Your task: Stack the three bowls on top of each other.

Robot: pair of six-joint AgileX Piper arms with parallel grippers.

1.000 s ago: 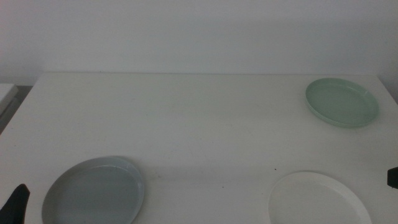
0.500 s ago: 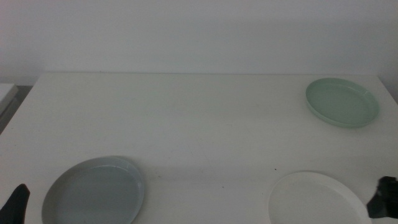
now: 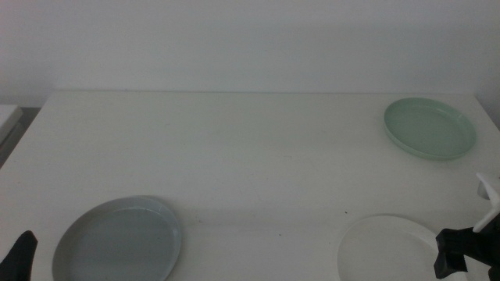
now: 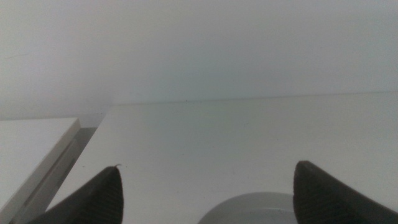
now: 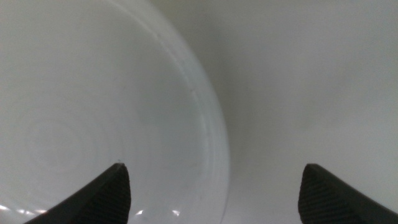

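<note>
Three shallow bowls lie apart on the white table (image 3: pixel 250 156). The grey-blue bowl (image 3: pixel 117 242) is at the front left, the white bowl (image 3: pixel 394 250) at the front right, and the mint green bowl (image 3: pixel 430 128) at the back right. My right gripper (image 3: pixel 457 254) has come in low at the right edge of the white bowl; its wrist view shows open jaws straddling the white bowl's rim (image 5: pixel 208 118) from above. My left gripper (image 3: pixel 19 257) waits at the bottom left corner, jaws open, with the grey-blue bowl's edge (image 4: pixel 261 211) just ahead of it.
A white side surface (image 4: pixel 31 149) adjoins the table's left edge, separated by a dark gap. A white wall rises behind the table.
The right gripper has moved in from the right edge, leftward and down, until it sits over the white bowl's right rim. The left gripper and all bowls have stayed put.
</note>
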